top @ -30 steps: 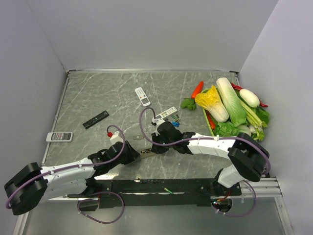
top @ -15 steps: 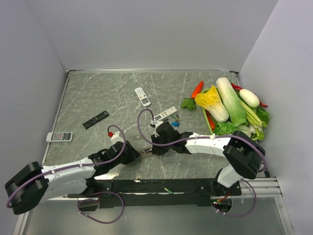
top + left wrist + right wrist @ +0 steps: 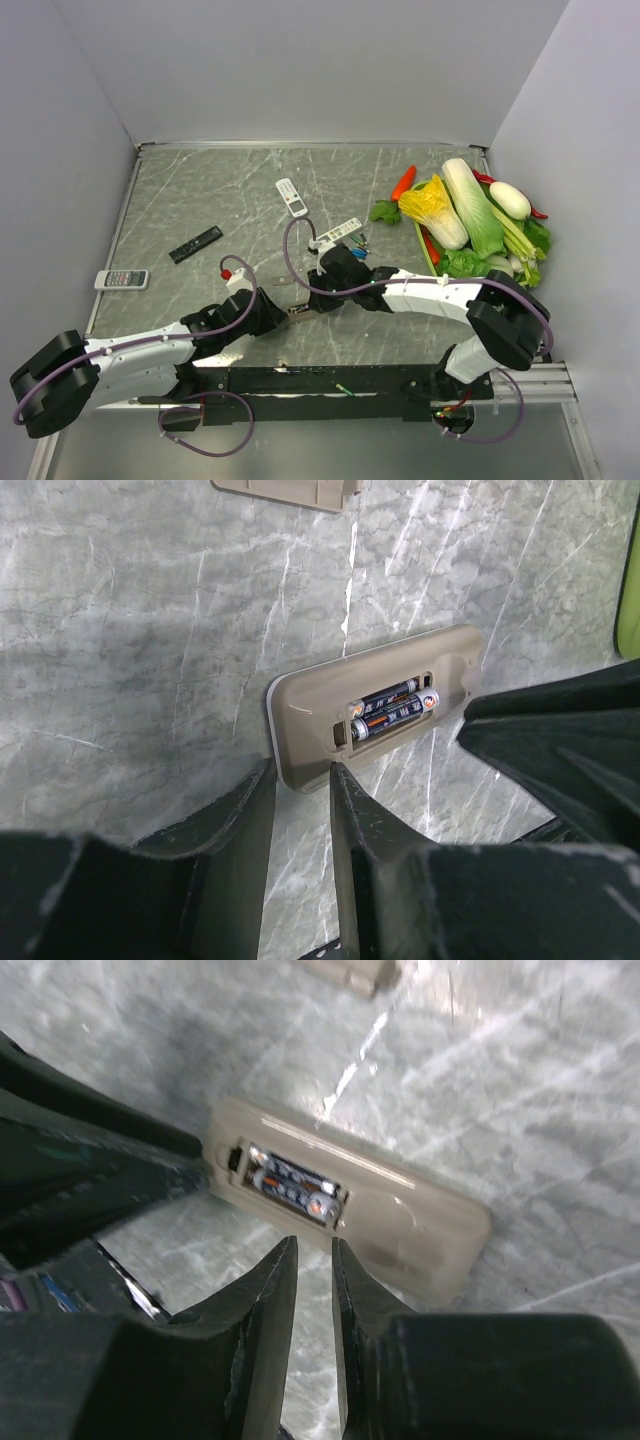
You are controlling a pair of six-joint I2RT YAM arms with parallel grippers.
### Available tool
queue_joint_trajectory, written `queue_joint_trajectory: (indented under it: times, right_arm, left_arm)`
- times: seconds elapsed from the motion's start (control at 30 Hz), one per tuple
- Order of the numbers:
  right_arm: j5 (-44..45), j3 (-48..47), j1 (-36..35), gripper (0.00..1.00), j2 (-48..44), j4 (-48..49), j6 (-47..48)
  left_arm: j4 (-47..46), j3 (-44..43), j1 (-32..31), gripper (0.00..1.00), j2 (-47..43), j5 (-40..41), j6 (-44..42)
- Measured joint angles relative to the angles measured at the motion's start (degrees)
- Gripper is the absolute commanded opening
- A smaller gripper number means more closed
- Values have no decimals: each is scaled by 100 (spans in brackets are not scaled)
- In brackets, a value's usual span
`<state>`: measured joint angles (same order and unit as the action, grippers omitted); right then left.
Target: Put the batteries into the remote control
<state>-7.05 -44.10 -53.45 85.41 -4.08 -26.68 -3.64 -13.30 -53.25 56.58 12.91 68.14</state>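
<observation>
Table (image 3: pixel 150 630): grey marbled surface, with two robot arms meeting low over it.
Remote control (image 3: pixel 310 715): lies flat with its plain beige back up, directly ahead of the left jaws and just beneath the right jaws.
Bay (image 3: pixel 340 736): an uncovered recess in the remote's back, in the half nearer the left jaws.
Batteries (image 3: pixel 393 710): two dark cells with orange markings lie side by side in the bay, lengthwise along the remote.
Left gripper (image 3: pixel 303 775): the fingertips stand a narrow gap apart at the remote's near corner. I cannot tell whether they pinch it or only rest against it.
Right gripper (image 3: pixel 315 1250): the jaws are slightly parted with nothing between them. The tips hang over the remote's long edge, just beside the bay.
Beige lid (image 3: pixel 285 490): a flat loose piece on the table beyond the remote from both pairs of jaws, apart from it.
Spare cells (image 3: pixel 358 252): small blue and green ones lie behind the right jaws, next to the right wrist.
Slim white remote (image 3: pixel 338 232): lies just beside the spare cells, farther behind the right jaws.
</observation>
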Motion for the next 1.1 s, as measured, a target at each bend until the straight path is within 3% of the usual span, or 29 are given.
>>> queue_joint_trajectory:
  times: [1.1]
  right_arm:
    - [-229, -352, 50, 17, 476, -26, -50]
  left_arm:
    - [-46, 0, 0, 33, 4, -22, 0]
